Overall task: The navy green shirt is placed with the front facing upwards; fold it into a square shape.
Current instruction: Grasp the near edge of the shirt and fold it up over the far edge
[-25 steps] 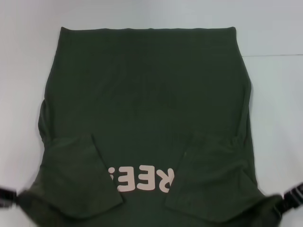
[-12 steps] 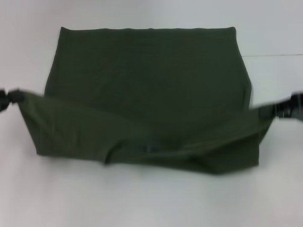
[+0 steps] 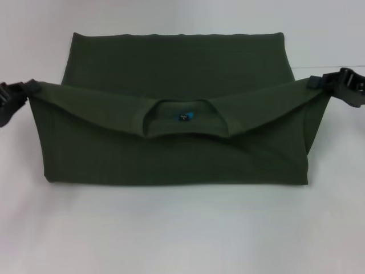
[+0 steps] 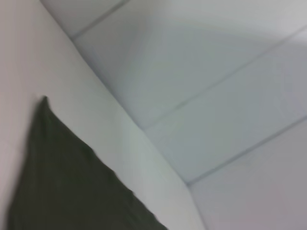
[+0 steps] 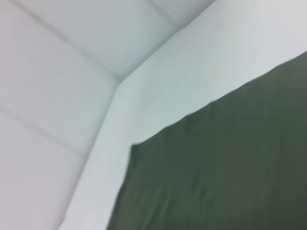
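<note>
The navy green shirt (image 3: 171,154) is half folded; its collar edge is held taut, clenched by the left gripper (image 3: 25,88) and right gripper (image 3: 319,81), not yet laid down.

No legible text is visible. The tag (image 3: 183,116) inside the navy green shirt (image 3: 171,154) collar carries blue print, too small to read.

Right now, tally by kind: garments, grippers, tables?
Garments: 1, the navy green shirt, collar end lifted
Grippers: 2, left gripper and right gripper, each pinching a shirt corner
Tables: 1, white table
Total: 4
</note>
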You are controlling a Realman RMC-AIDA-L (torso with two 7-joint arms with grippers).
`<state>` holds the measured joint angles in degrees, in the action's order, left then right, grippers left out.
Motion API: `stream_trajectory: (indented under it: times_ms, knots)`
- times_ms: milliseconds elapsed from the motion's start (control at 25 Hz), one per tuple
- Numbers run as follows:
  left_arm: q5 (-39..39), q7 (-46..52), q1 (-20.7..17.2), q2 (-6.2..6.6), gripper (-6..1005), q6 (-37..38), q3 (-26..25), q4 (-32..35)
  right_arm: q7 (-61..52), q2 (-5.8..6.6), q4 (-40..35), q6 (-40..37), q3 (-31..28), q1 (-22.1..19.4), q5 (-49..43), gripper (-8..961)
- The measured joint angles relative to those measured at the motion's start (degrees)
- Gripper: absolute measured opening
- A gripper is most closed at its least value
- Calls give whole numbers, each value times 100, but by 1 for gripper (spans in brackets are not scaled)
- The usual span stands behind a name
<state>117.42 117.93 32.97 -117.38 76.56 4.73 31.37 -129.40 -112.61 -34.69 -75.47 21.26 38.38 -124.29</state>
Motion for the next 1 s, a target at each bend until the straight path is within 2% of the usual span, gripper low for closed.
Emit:
stream_trajectory:
  times_ms: [80,120,200,240,440,600,800,1000]
  knots:
    - [-37,-247,40,-68,53,-293,0,-141,149,-115,31,354,-7,-22,86,22]
    - [-49,-335,61,-91,53,-386,0,-201,307,-217,42,619,-3,-55,210,22]
    - [-85,-530,116,-116,53,-610,-8,-337,391,-260,48,728,2,-67,291,22]
    - [-201,-693,162,-133,53,-786,-11,-454,543,-327,53,912,6,-85,436,22]
    - [-432,-965,269,-170,54,-1037,-2,-622,757,-401,58,1203,17,-116,745,22]
    - [-496,-1180,411,-258,54,-1308,-2,-654,921,-471,75,1476,37,-106,846,22]
    - [-583,-1507,606,-348,55,-1701,-2,-706,1171,-620,125,1897,39,-83,885,23]
    - [-607,-1781,783,-423,56,-2073,-4,-724,1277,-678,209,2133,81,-68,892,23]
